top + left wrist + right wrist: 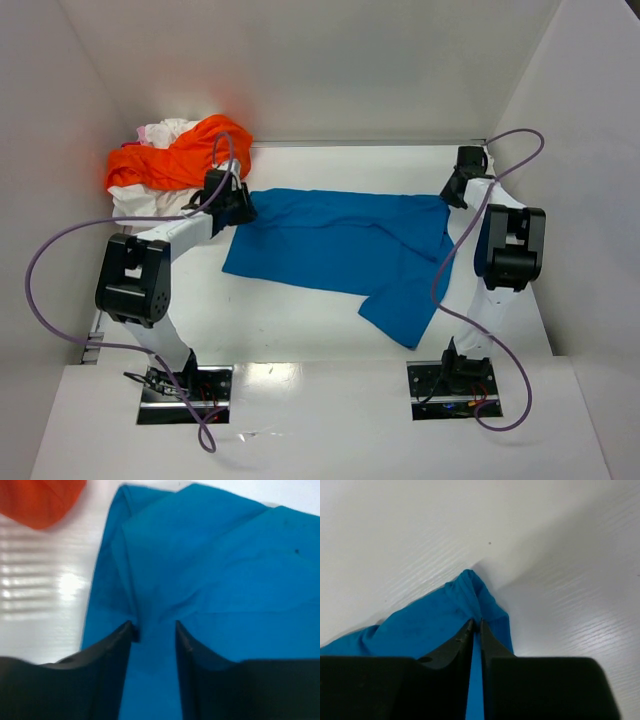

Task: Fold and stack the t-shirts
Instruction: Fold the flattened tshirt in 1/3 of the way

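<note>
A bright blue t-shirt [340, 245] lies spread across the middle of the table, with one sleeve trailing toward the front right. My left gripper [242, 208] is at the shirt's far left corner. In the left wrist view its jaws [154, 626] stand apart over the blue cloth [225, 570], which is creased near the fingertips. My right gripper [453, 198] is at the shirt's far right corner. In the right wrist view it [476, 622] is nearly closed, with a bunched fold of the blue shirt [435, 620] pinched between the fingers.
An orange t-shirt [175, 160] lies crumpled on white and pinkish ones [165, 130] in the back left corner; its edge shows in the left wrist view [40, 500]. White walls enclose the table on three sides. Purple cables loop beside both arms.
</note>
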Tool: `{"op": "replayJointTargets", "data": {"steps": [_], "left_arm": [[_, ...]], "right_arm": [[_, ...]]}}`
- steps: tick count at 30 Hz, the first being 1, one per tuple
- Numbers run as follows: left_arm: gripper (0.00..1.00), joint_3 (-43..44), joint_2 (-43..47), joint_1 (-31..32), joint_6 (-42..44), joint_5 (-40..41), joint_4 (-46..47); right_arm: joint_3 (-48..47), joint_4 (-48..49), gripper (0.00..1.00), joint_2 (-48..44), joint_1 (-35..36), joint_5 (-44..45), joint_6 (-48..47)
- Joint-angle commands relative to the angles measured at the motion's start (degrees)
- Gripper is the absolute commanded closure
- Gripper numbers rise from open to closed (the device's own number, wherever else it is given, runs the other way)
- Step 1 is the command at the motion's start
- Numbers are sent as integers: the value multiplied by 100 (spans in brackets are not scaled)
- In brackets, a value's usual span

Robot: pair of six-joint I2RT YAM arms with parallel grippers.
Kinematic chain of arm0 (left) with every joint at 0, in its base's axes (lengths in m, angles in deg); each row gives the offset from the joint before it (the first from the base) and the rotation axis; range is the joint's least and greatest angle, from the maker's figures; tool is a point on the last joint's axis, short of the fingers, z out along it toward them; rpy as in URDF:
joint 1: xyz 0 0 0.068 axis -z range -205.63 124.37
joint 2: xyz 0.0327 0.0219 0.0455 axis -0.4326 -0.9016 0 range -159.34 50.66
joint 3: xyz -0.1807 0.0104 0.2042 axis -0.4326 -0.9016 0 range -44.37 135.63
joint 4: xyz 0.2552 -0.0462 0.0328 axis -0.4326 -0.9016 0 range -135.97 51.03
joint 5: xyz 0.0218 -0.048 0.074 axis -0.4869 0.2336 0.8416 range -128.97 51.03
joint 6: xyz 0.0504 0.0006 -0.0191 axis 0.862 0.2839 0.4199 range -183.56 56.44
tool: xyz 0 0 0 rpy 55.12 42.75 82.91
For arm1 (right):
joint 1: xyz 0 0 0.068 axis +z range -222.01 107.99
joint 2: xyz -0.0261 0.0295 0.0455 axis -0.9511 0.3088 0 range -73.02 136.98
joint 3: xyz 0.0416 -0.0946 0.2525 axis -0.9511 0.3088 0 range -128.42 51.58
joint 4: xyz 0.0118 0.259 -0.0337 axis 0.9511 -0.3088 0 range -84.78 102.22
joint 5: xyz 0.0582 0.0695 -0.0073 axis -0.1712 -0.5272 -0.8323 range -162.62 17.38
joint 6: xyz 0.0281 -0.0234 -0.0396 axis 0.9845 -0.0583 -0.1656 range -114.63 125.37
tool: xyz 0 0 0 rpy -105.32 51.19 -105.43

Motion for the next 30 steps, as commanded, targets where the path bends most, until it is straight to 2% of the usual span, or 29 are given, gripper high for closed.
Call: {"op": "replayJointTargets", "data": {"steps": [1, 2, 5, 6, 9, 10, 11, 12, 15, 16, 19, 20, 22, 23, 26, 29, 30], "left_arm": [[50, 22, -106, 76, -311, 443, -268], [37, 75, -106, 76, -311, 522, -269], [25, 75, -27, 76, -311, 584, -269], [15, 75, 69, 76, -311, 654, -269], [6, 189, 332, 76, -311, 725, -514], [0, 189, 420, 76, -451, 821, -576], [0, 129, 526, 76, -504, 822, -628], [0, 67, 779, 76, -505, 900, -699], [0, -309, 1332, 76, -706, 752, -699], [0, -425, 1466, 76, -707, 508, -699], [0, -784, 1879, 76, -768, 426, -647], [0, -856, 1941, 76, -768, 426, -594], [0, -856, 2003, 76, -768, 365, -594], [0, -856, 2003, 76, -768, 304, -646], [0, -856, 2003, 76, -768, 215, -594], [0, -856, 2003, 76, -716, 163, -541], [0, -856, 2003, 76, -716, 163, -541]], "right_arm": [[-183, -32, 83, -158, -45, -213, -77], [-182, 20, 77, -341, -45, -214, -77], [-15, 21, 63, -694, 95, -267, -77], [72, 21, 59, -938, 157, -267, -77], [318, -41, 42, -1439, 210, -494, -7], [545, -41, 37, -1590, 288, -495, 80], [678, -41, 30, -1748, 350, -495, 133], [819, -41, 17, -1924, 438, -495, 186], [1346, -41, 1, -2548, 868, -425, 345], [1522, -162, 0, -2749, 1052, -425, 519], [1900, -225, 0, -2953, 1255, -530, 827], [1997, -225, 2, -3067, 1369, -530, 898], [2190, -172, 14, -3129, 1475, -680, 1029], [2243, -172, 37, -3182, 1598, -680, 1091], [2384, -242, 68, -3182, 1783, -732, 1214], [2507, -374, 81, -3129, 2020, -785, 1276], [2577, -453, 89, -3068, 2151, -785, 1329]]}}
